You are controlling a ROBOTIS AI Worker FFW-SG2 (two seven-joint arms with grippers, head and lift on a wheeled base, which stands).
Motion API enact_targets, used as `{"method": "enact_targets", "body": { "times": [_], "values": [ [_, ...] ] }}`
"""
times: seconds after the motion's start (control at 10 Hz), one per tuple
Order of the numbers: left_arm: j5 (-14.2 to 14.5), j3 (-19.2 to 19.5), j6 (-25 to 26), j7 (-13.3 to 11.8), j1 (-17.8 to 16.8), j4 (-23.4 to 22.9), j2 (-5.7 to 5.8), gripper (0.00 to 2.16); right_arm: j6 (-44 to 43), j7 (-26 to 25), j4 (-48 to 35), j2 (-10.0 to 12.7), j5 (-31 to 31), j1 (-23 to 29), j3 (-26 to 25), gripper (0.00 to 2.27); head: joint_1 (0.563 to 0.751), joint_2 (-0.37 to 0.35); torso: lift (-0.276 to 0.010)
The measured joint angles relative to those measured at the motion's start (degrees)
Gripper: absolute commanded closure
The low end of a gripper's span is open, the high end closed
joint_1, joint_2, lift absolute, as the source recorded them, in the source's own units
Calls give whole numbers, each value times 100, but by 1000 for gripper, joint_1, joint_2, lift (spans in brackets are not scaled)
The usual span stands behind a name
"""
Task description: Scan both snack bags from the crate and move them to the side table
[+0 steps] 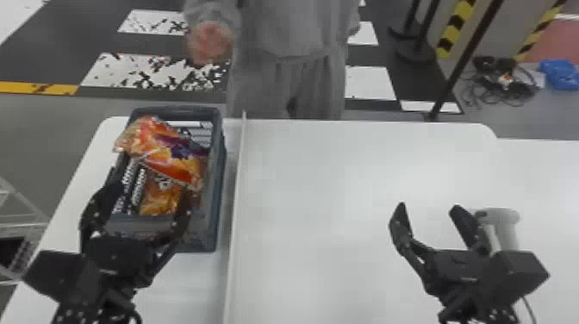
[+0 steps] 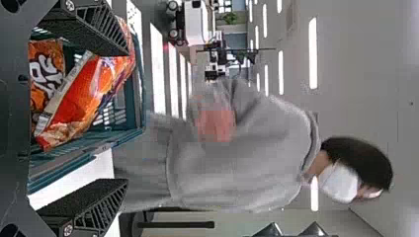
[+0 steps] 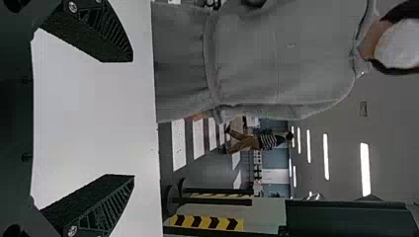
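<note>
My left gripper point(image 1: 148, 196) stands open over the near half of the grey-blue crate point(image 1: 217, 172). One snack bag point(image 1: 161, 148), orange-red with purple, lies slanted across the crate's far part and leans on its left rim. A second, orange bag point(image 1: 159, 200) lies lower, inside the near part. In the left wrist view the left gripper point(image 2: 126, 118) has its fingers wide apart, with the upper bag point(image 2: 84, 94) and the lower bag point(image 2: 45, 71) beyond them. My right gripper point(image 1: 428, 211) is open above the white table; the right wrist view shows this gripper point(image 3: 132, 118) with nothing between its fingers.
A white scanner on a stand point(image 1: 502, 219) is just behind and right of the right gripper. A thin raised divider point(image 1: 239, 172) runs along the crate's right side. The white table point(image 1: 327, 181) spreads right of it. A wire rack point(image 1: 21, 224) stands at the left.
</note>
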Motion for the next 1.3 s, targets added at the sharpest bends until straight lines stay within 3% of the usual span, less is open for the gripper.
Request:
{"method": "enact_targets", "body": {
  "times": [0.2, 0.5, 0.8, 1.3],
  "values": [
    [144, 152, 363, -45, -262, -1, 0, 80, 1, 0, 17, 0, 0, 0, 0, 83, 695, -20, -75],
    [608, 300, 1568, -29, -902, -12, 0, 87, 1, 0, 18, 0, 3, 4, -3, 83, 695, 4, -75],
    [1007, 286, 2712, 423, -1268, 40, 0, 97, 1, 0, 18, 0, 4, 9, -9, 83, 695, 14, -75],
    [1509, 299, 3255, 953, -1887, 455, 0, 97, 47, 9, 29, 0, 1, 0, 0, 83, 695, 27, -75]
  ]
}}
